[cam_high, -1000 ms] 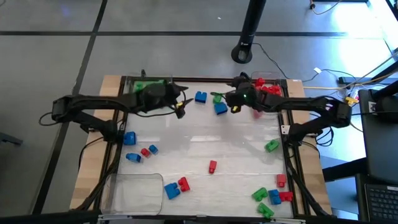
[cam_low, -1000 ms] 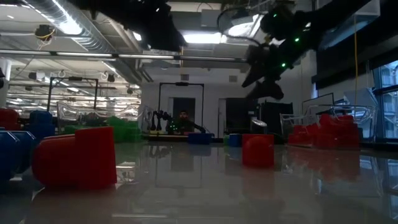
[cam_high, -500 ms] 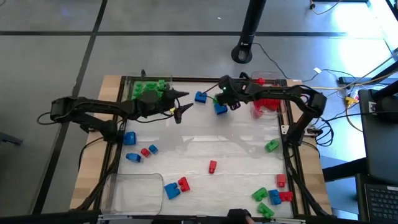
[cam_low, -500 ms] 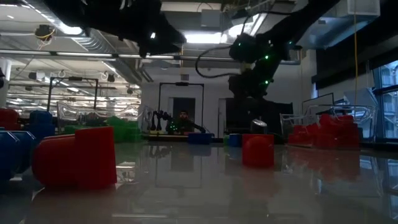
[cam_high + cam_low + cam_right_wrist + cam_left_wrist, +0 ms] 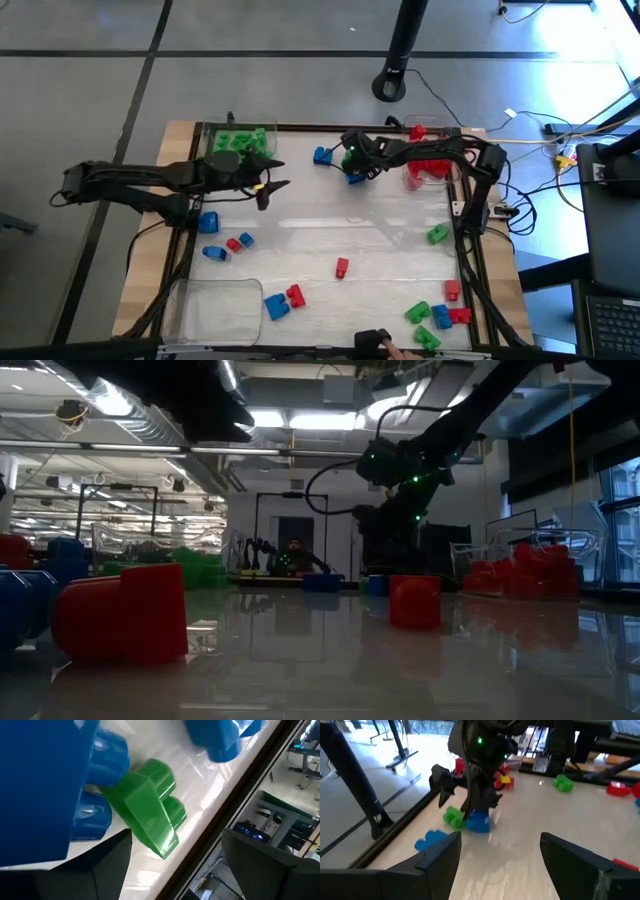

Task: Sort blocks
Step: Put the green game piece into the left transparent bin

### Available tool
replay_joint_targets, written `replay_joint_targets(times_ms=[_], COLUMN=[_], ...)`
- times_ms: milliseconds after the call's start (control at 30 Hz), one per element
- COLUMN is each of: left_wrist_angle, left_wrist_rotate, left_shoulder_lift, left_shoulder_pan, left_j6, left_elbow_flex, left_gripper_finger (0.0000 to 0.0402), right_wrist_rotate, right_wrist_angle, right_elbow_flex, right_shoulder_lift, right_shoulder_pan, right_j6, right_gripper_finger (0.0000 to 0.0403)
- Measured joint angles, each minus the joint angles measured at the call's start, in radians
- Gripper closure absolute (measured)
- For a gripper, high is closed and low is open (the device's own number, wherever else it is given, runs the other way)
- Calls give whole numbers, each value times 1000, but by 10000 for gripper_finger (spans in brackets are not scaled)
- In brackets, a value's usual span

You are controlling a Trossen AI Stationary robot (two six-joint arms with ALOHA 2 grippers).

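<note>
Meanwhile, both arms at the far edge of the worktop

Over by the far rim of the worktop [image 5: 320, 228], the right gripper [image 5: 352, 160] hung low above a blue block [image 5: 478, 821] and a green block [image 5: 152, 807] lying just beside each other. Its fingers [image 5: 102, 865] stood apart with nothing between them; the green block showed in the gap ahead of them, touching the blue one. Another blue block [image 5: 322, 155] lay near these, closer to the far rim.

The left gripper [image 5: 270, 188] was off to the left of that pair, raised over bare worktop, its fingers [image 5: 437, 857] partly open and empty. Behind it sat a heap of green blocks [image 5: 240, 141] in the far left corner, and a heap of red blocks [image 5: 430, 160] filled the far right corner.

Loose blocks were scattered across the rest: a red block [image 5: 342, 266] near the middle, a blue-and-red pair [image 5: 284, 300] towards the near edge, and a mixed cluster [image 5: 437, 318] at the near right. A clear tray [image 5: 215, 305] rested at the near left corner.
</note>
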Motion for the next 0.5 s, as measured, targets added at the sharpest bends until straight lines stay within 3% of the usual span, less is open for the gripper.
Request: replay_joint_targets(times_ms=[200,333,500], left_wrist_angle=[3,2,0], left_wrist_rotate=[-19,-35,-35], left_shoulder_lift=[-9,-9,-9], left_shoulder_pan=[0,2,1], left_j6=[-3,-12,-20], left_elbow_flex=[-32,-37,-37], left_gripper_finger=[141,141,141], right_wrist_rotate=[17,57,9], right_wrist_angle=[47,80,77], right_elbow_flex=[0,0,0], right_shoulder_lift=[40,48,48], right_shoulder_pan=[0,0,0], right_j6=[-10,-51,-56], right_gripper_finger=[110,148,200])
